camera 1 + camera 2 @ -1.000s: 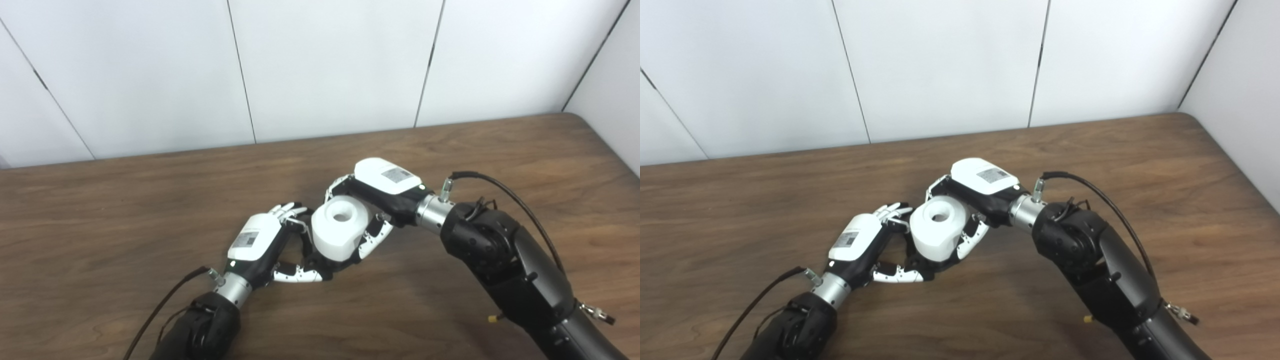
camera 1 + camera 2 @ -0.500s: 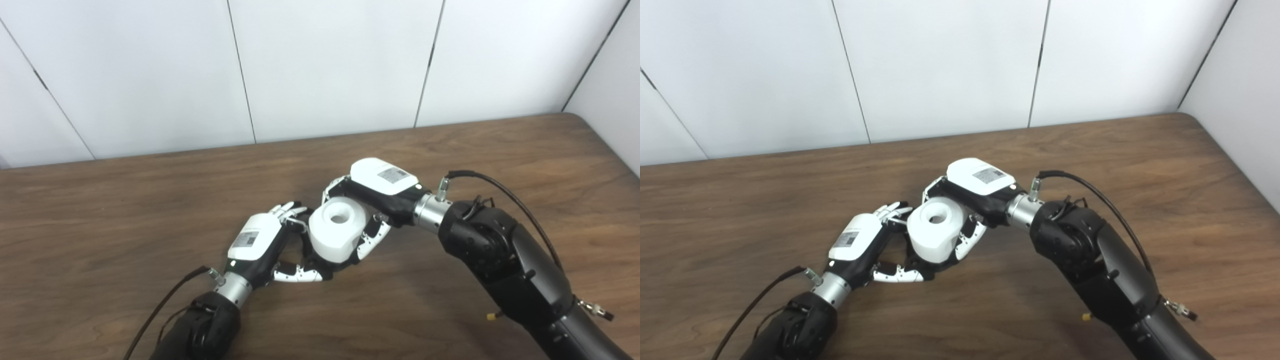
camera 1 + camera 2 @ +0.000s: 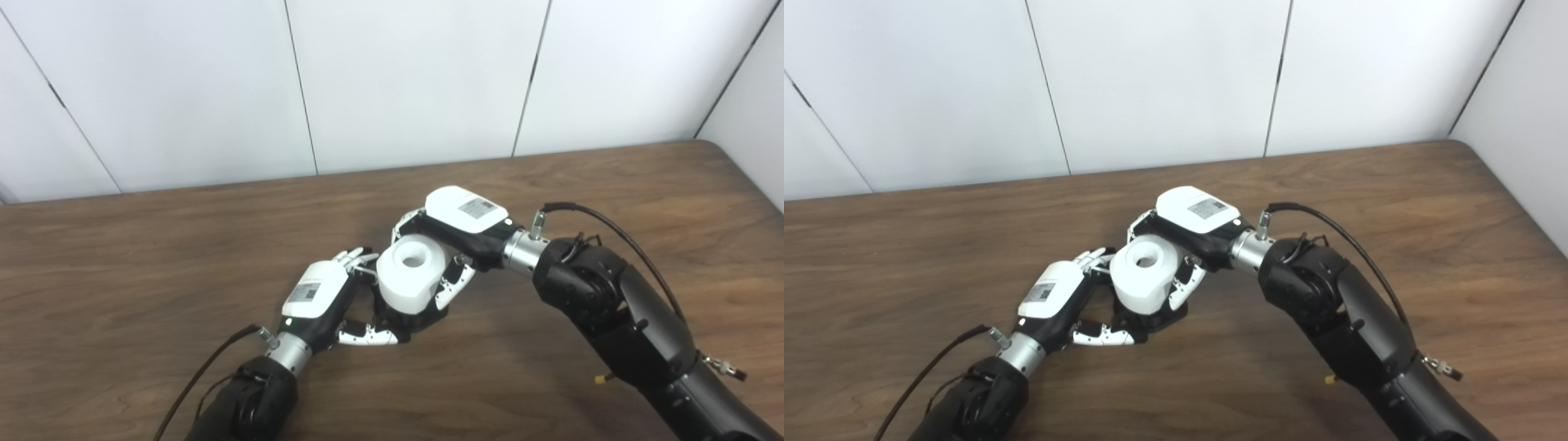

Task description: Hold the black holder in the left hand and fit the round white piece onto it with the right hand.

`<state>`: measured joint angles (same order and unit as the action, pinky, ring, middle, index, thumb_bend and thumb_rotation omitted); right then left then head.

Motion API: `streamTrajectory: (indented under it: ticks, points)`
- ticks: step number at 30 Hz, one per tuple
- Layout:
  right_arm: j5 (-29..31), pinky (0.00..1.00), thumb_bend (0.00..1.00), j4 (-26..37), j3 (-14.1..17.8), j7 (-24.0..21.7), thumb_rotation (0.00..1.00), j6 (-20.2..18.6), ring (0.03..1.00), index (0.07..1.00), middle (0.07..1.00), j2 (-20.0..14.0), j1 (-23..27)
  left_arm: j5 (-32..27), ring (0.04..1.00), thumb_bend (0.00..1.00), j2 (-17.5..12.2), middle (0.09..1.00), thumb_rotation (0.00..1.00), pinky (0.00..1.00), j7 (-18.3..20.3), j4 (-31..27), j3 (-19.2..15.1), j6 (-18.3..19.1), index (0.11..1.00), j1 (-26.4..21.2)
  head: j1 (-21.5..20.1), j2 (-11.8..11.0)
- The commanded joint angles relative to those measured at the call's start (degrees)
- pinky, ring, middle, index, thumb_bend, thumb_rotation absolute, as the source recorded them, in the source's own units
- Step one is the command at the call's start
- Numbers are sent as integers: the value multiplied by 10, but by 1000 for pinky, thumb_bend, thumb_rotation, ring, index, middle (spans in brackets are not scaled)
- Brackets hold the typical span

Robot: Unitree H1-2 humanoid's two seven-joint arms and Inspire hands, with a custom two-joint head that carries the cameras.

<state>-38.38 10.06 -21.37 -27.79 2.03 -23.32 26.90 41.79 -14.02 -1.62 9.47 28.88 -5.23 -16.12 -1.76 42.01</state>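
Note:
A round white piece (image 3: 409, 275) with a hole in its top stands upright near the table's middle. My right hand (image 3: 456, 226) reaches over it from the right, fingers and thumb wrapped around its sides. Under it sits the black holder (image 3: 409, 320), of which only a dark strip shows below the white piece. My left hand (image 3: 327, 300) comes in from the lower left, thumb along the holder's front and fingers behind it. The joint between piece and holder is hidden by both hands. In the right eye view the white piece (image 3: 1142, 274) sits above the holder (image 3: 1151, 321).
The wooden table (image 3: 122, 257) runs to a white panelled wall (image 3: 398, 79) at the back. Its right rear corner (image 3: 729, 153) is rounded. Cables trail from both wrists.
The right hand and the white piece have shifted slightly left and up in the picture. The whole picture has also shifted a little, so the camera moved.

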Motion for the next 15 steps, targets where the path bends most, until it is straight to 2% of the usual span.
streamTrajectory:
  ticks: [1, 9, 15]
  points:
    - [-20, 658, 520, -9, -5, -6, 132, 8, 672, 484, 675, -17, 8, 25, 927, 523, -25, 854, 54, 924, 54, 22, 16, 34, 486, 36, 0, 2]
    - [-17, 659, 520, -5, -1, -20, 132, 5, 686, 484, 677, -32, 12, 25, 932, 523, -27, 856, 54, 933, 63, 14, 16, 43, 486, 37, -3, 4]
    - [-7, 642, 521, 2, -2, -21, 130, 14, 675, 483, 673, -48, 12, 22, 928, 523, -28, 853, 53, 915, 59, 19, 15, 36, 486, 36, -3, 5]
